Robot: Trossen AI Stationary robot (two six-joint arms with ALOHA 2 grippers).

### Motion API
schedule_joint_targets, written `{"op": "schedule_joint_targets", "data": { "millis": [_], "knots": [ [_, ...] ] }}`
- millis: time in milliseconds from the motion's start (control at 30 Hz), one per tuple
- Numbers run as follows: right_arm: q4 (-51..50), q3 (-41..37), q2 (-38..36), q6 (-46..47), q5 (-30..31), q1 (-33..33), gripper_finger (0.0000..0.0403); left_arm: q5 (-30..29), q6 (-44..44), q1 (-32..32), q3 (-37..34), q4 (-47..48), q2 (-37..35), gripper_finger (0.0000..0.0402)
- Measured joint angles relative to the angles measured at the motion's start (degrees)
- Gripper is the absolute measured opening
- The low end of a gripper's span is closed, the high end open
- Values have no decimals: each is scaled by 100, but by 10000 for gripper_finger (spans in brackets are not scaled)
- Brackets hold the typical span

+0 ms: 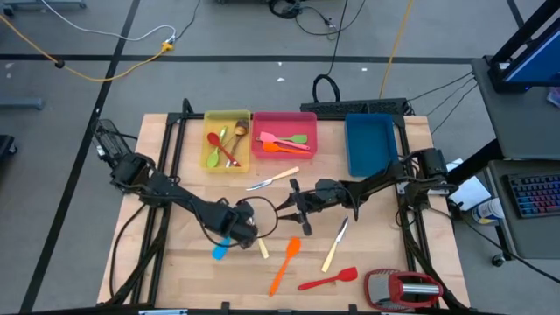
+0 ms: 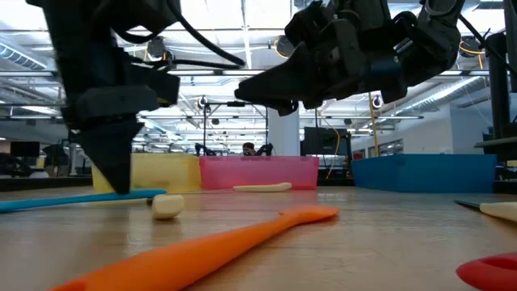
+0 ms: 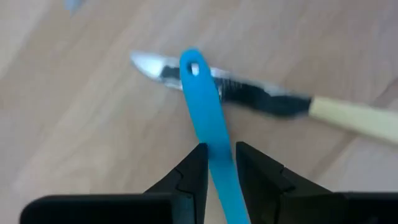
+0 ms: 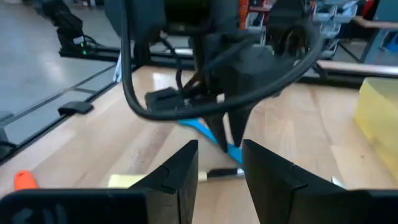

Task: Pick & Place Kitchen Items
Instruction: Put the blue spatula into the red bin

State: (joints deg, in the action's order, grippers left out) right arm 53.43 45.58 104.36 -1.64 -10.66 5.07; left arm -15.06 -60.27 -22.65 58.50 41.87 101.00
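1. Your left claw (image 3: 219, 163) is down at the surface (image 1: 175, 271), lower centre-left of the high view, its fingers parted around the blue spatula (image 3: 207, 134) handle, which crosses a cream-handled knife (image 3: 261, 102).
2. Your right claw (image 1: 293, 206) hovers mid-frame, fingers parted, holding nothing.
3. The orange spatula (image 1: 284, 265) lies lower centre.
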Motion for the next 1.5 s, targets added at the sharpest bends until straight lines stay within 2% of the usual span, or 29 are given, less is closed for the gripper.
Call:
{"op": "schedule_joint_targets", "data": {
  "millis": [100, 233, 333, 567, 900, 1267, 1367, 1500],
  "knots": [
    [-291, 1, 0, -2, 80, -45, 116, -153, 300, 147, 0, -164, -3, 88],
    [-877, 2, 0, 249, 682, -132, 116, -153, 629, 303, 11, -322, -7, 88],
    [-1044, 1, 0, 453, 914, -206, 116, 6, 859, 377, 11, -208, -10, 88],
    [-775, 2, 0, 383, 910, -243, 116, 285, 670, 369, 18, -105, -250, 88],
    [-794, 2, 2, 393, 895, -237, 116, 303, 503, 135, 25, 2, -18, 89],
    [-783, 2, 2, 384, 893, -234, 116, 509, 781, 246, 22, 196, -12, 89],
    [-785, 2, 2, 380, 893, -234, 116, 637, 978, 348, 22, 210, -12, 107],
    [-784, 2, 2, 380, 890, -234, 116, 653, 1198, 495, 20, 179, -12, 157]
  ]
}}
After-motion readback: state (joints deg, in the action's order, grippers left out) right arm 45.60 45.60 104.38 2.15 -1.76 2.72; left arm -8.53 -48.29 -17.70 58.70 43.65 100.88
